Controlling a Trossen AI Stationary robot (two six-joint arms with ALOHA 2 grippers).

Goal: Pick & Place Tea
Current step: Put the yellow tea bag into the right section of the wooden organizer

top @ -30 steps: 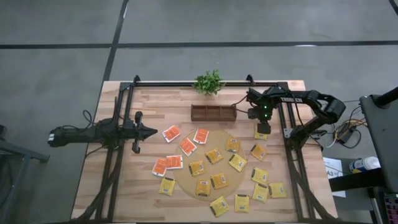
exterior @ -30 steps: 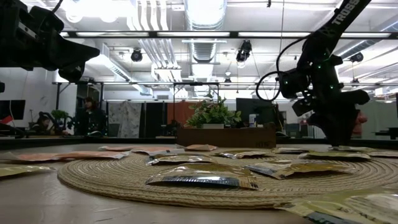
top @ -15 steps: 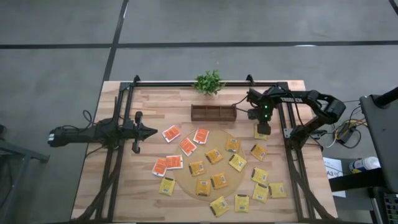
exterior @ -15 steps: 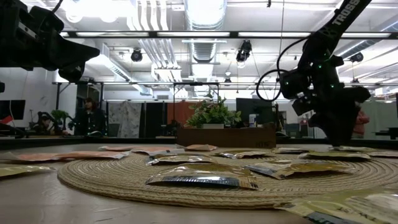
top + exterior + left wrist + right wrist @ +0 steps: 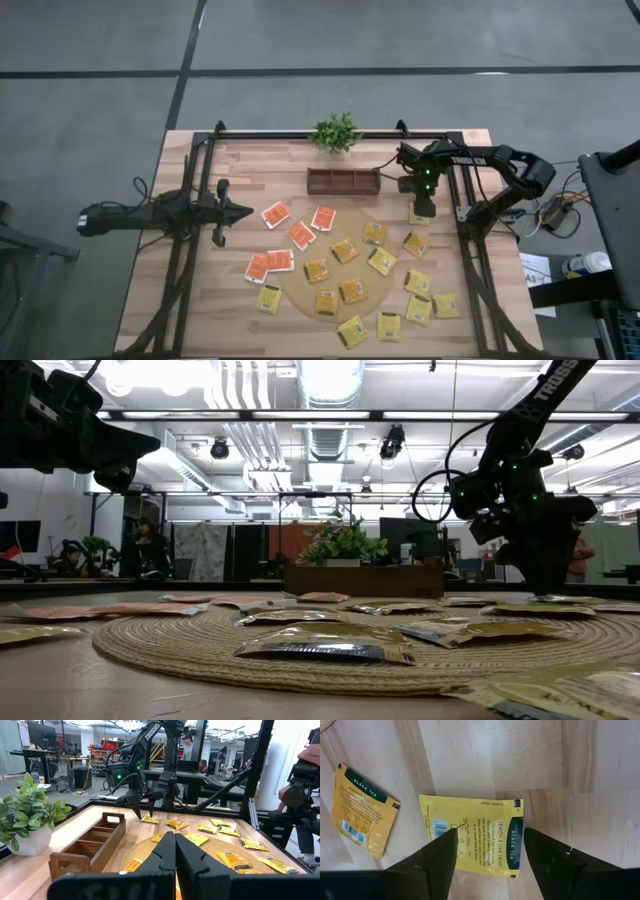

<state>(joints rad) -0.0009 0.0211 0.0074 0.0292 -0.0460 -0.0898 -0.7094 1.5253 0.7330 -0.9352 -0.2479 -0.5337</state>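
Directly beneath our half-open right pincer [image 5: 487, 851] lies the yellow tea packet [image 5: 470, 832], long axis spanning both fingers

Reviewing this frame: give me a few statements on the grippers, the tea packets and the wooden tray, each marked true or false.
1. The right gripper is open, straddling a yellow packet. True.
2. The left gripper holds an orange packet. False: it is shut on nothing, waiting at the table's left side.
3. The wooden tray already holds several packets. False: its compartments look empty.
4. The orange packets lie left of most yellow ones in the high view. True.
5. The plant stands on the round mat. False: it stands at the table's far edge.
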